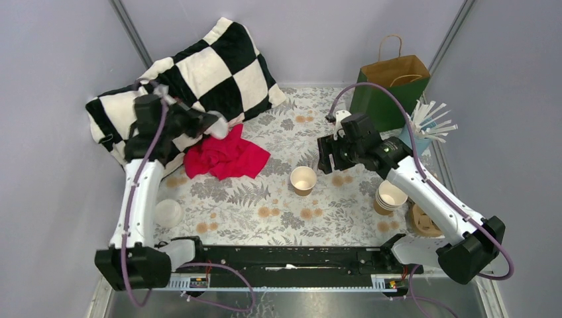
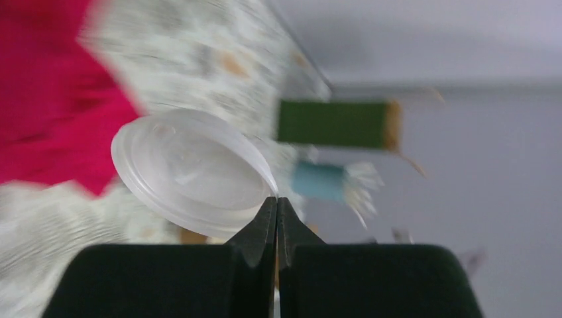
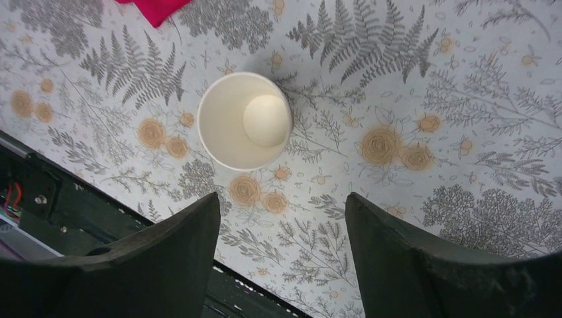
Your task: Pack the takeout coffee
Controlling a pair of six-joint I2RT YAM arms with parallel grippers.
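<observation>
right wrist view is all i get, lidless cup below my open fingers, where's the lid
Observer: The left gripper is shut on a clear lid, pinching its rim.
Operator: where's that arm
Observer: Held up by the checkered pillow and red cloth, left of the cup.
Operator: and the bag
Observer: A green paper bag stands upright at the far right, beyond your right gripper.

One open cup (image 1: 303, 179); one cup stack (image 1: 390, 197); one pillow (image 1: 212, 66); one bag (image 1: 391, 89)
</observation>
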